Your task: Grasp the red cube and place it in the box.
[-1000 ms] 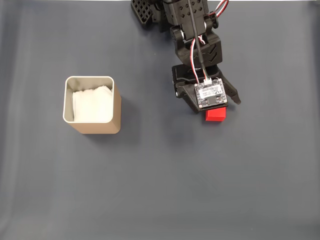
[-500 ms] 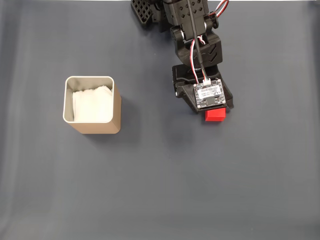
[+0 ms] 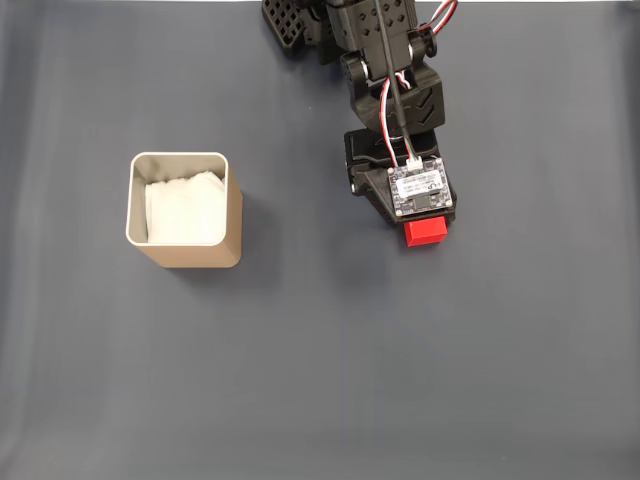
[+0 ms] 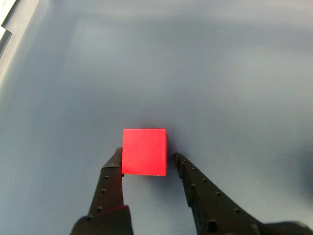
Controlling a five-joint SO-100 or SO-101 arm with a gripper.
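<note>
Pincer (image 4: 146, 161) narrowed around red cube (image 4: 145, 152).

grey table (image 3: 320, 380) — box (image 3: 185, 212), red cube (image 3: 426, 231)

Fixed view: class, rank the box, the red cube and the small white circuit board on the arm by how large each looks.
1. The box.
2. The circuit board.
3. The red cube, partly hidden beneath the board, which sits nearer the camera, so these two are uncertain.
</note>
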